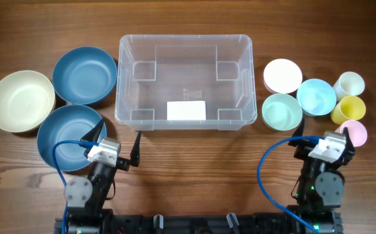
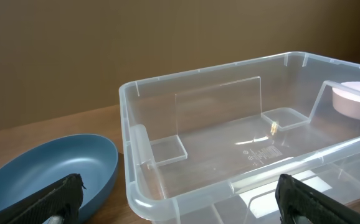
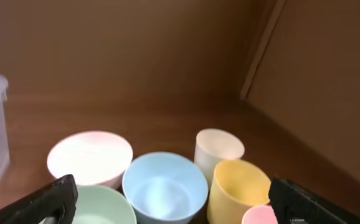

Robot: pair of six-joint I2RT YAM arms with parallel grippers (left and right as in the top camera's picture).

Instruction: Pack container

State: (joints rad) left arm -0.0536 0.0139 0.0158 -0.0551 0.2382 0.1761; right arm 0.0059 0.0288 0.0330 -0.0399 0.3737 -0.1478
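1. Container (image 1: 181,81) location: the clear bin is set upright at the middle of the table (image 1: 188,19). It is empty, with a white label (image 1: 186,110) on its floor.
2. Surroundings: a cream bowl (image 1: 20,101) and two blue ones are laid out to the left. Smaller bowls and cups, among them a yellow cup (image 1: 348,109), are grouped to the right. None is inside the bin.
3. Gripper state: the left gripper (image 1: 120,130) is spread wide with nothing held, just short of the bin's near left corner. The right gripper (image 1: 322,133) is likewise spread and empty, near the mint bowl (image 1: 282,110).
4. Handling (judged):
   - The bin is expected to be light.
   - The thin walls are likely to flex under a pinch, and the smooth plastic may slip.
   - The rolled rim is judged the best hold, pinched at a long side close to a corner, where the moulding looks stiffest.
   - Sliding on the wood is to be expected if the bin is bumped while bowls are lowered in.
5. View differences:
   - Overhead: the whole layout and the label are given, but little of the wall height.
   - Left wrist: the wall depth, the rim lip and the inner ridges are shown, and a pink bowl (image 2: 354,99) is seen through the far wall. The right-hand cups are absent.
   - Right wrist: the cup heights are shown. Only a corner of the bin appears at the left edge.
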